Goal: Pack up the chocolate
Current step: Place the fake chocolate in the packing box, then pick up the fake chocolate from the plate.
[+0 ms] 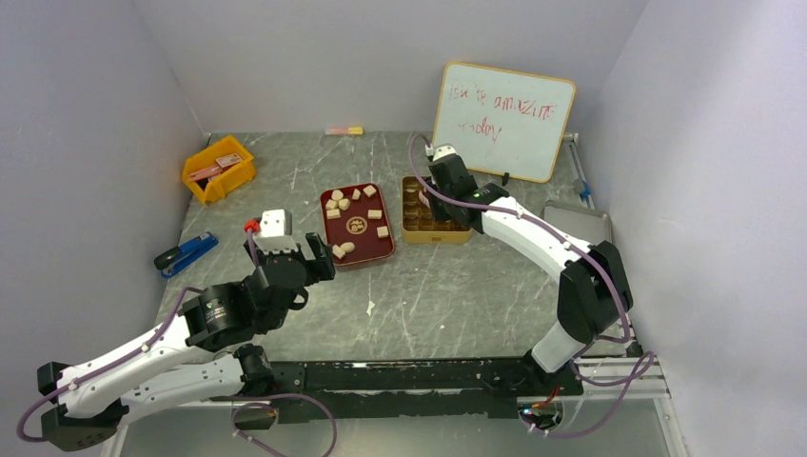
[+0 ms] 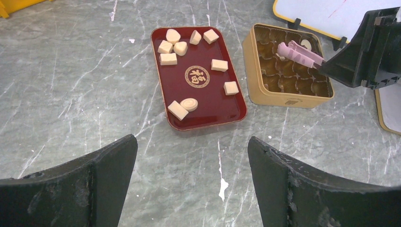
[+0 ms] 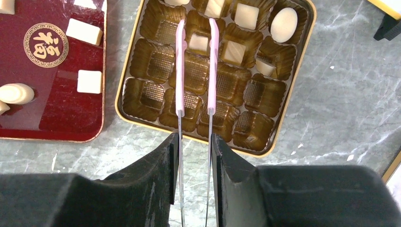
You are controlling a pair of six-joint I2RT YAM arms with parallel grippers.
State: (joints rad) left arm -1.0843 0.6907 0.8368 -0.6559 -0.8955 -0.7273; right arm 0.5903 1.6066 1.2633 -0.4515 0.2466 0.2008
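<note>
Chocolate [image 2: 219, 65] lies mostly loose on the red tray [image 2: 208, 101], a few pieces already seated in the cups of the gold tin [image 2: 274, 98] beside it. The right jaws clamp pink tweezers [image 3: 180, 71], thin enough for those narrow cups; their tips straddle one seated piece. That arm reaches forward over the tin, wrist tipped down. The left jaws hang spread and empty above the desk [image 2: 71, 94], short of the tray.

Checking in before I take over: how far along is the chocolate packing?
Done: several box cells hold pieces. In hand: the right gripper's tweezers straddle a piece in a cell, and the left gripper hangs open near the tray. Left: ten pieces on the tray, many cells empty.
</note>
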